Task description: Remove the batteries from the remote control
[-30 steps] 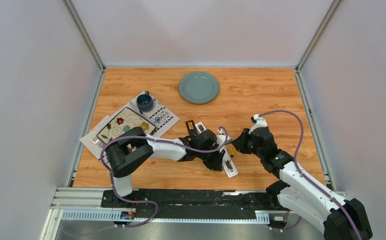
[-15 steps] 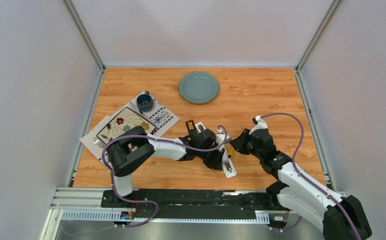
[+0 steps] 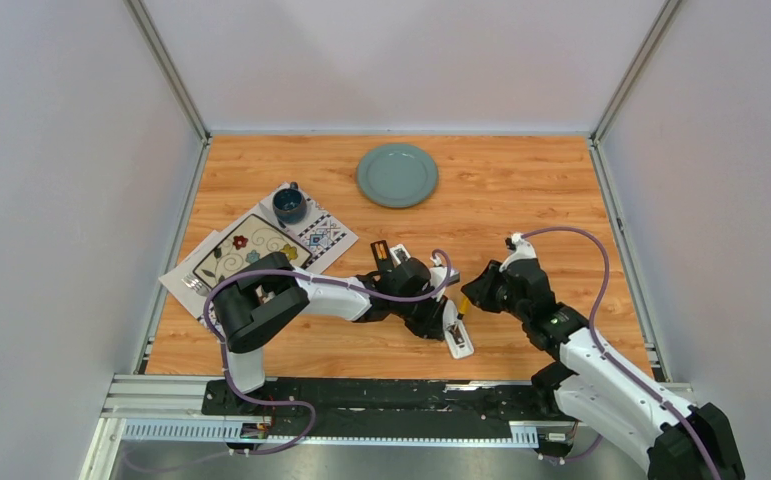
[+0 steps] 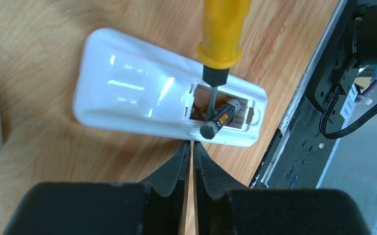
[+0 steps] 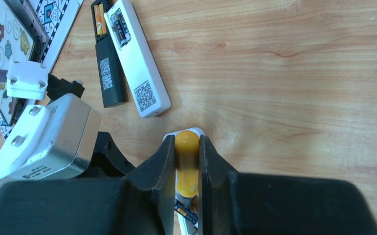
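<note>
Unloading the remote control [image 4: 142, 105], one cell part-way out. Over the last second the right arm's wrist had settled slightly lower and closer to the remote in the top view. The remote's near end had shifted a little on the desk [image 3: 521, 190], and the left pincer [image 4: 192, 152] had been narrowing. We read this as the prying stroke being under way, with the lift itself yet to come.

The right pincer [image 5: 187, 144] was pinching the yellow-handled screwdriver [image 4: 222, 34], whose dark shaft reached down into the open compartment at the remote's end. The left pincer's fingers were almost pressed together, with only a thin slit between them and nothing held. Its tips sat just beside the remote's near edge; whether they touched it we could not tell.

The battery [image 4: 220, 119] was a short dark cylinder with an orange band. It lay tilted, its flat dark end raised over the compartment's rim and its other end down inside. The neighbouring bay looked empty to us, though shadow made that uncertain. The remote itself was white and glossy, lying back-side up near the desk's front edge.
</note>
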`<state>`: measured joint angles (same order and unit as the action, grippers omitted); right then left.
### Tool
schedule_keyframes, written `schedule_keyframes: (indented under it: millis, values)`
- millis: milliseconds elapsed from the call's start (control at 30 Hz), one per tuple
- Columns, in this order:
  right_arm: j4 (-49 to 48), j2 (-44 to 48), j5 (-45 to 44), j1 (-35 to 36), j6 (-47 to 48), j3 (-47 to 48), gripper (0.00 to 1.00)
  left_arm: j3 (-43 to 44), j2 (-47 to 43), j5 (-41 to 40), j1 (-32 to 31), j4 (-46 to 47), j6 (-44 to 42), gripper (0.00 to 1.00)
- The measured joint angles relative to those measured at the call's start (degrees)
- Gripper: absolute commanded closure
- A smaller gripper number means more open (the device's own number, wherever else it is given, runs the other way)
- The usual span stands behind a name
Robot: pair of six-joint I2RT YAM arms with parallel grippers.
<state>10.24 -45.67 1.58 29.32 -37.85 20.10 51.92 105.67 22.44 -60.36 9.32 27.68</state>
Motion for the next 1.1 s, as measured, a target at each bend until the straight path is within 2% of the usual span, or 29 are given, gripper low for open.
schedule_keyframes:
  millis: [600, 800, 1000, 1033, 1067, 1100]
  values:
    - [4.1, 2.3, 3.7, 0.2, -0.1, 1.5, 1.00, 0.3, 0.8, 0.1, 1.2, 1.2, 1.9, 0.87]
    - [4.1, 2.3, 4.5, 0.2, -0.3, 1.5, 1.00, 0.4, 0.8, -0.1, 1.3, 1.0, 1.8, 0.84]
    - [4.2, 2.2, 4.5, 0.3, -0.3, 2.0, 1.00, 0.6, -0.8, -2.4, 2.7, -1.9, 0.3, 0.72]
    - [4.2, 2.2, 4.5, 0.3, -0.3, 2.3, 1.00, 0.6, -1.4, -3.1, 3.1, -3.1, -0.1, 0.65]
    - [4.2, 2.1, 4.4, 0.3, -0.2, 2.8, 1.00, 0.6, -2.1, -3.8, 3.3, -4.3, -0.6, 0.62]
    - [4.3, 1.9, 4.4, 0.3, -0.2, 3.3, 1.00, 0.6, -2.8, -4.6, 3.5, -5.6, -1.1, 0.53]
